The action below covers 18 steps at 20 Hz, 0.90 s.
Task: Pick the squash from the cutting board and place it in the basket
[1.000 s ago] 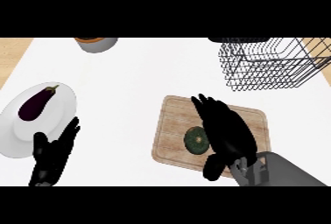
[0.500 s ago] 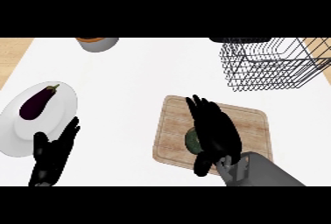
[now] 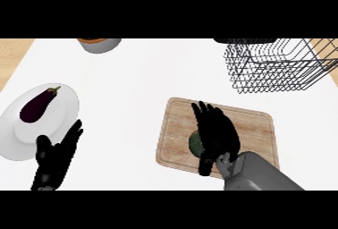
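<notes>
Up at one o'clock, the wire basket (image 3: pixel 280 67) holds nothing visible. Centrally, the right hand (image 3: pixel 217 132), fingers straight, covers the squash (image 3: pixel 195 142) on the cutting board (image 3: pixel 254 127). At nine o'clock, an eggplant (image 3: pixel 38 105) lies on a plate (image 3: pixel 20 141), beside the open left hand (image 3: pixel 56 156).

A: Where is the cutting board (image 3: pixel 251 129)?
B: At the near right of the counter (image 3: pixel 152 76). The squash (image 3: pixel 196 142) lies on its left part, under the right hand (image 3: pixel 214 132).
A: And the basket (image 3: pixel 280 65)?
B: Behind the board, at the far right.
A: What is on the left?
B: A plate (image 3: pixel 20 136) with an eggplant (image 3: pixel 38 105) on it. The left hand (image 3: pixel 56 156) rests at its near edge. A bowl (image 3: pixel 99 44) stands far behind.
</notes>
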Motion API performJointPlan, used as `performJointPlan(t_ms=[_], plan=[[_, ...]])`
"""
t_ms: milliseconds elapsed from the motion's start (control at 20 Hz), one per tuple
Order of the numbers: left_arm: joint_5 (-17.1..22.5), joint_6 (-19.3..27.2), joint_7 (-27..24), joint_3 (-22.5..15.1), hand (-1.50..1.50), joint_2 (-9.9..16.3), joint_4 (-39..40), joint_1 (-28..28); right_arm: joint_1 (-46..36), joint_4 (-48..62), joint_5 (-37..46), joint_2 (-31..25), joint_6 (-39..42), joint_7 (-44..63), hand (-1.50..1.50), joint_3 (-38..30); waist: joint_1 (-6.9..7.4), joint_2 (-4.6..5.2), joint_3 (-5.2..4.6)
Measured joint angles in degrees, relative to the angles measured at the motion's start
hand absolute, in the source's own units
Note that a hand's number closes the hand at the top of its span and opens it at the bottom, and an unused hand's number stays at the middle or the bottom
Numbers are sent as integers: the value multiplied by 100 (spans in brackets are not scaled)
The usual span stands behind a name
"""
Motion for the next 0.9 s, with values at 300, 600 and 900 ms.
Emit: performJointPlan(t_ms=[300,600,900], plan=[[-8,-89,115,103,0,-25,-17,10,303,88,277,110,19,-98,-150,19,-7,-4,2],[-98,-174,-3,163,0,-114,16,33,245,327,487,331,99,-210,-150,-126,7,-9,10],[-118,-275,45,251,0,-151,44,14,316,665,766,376,41,-544,150,-161,7,-7,13]])
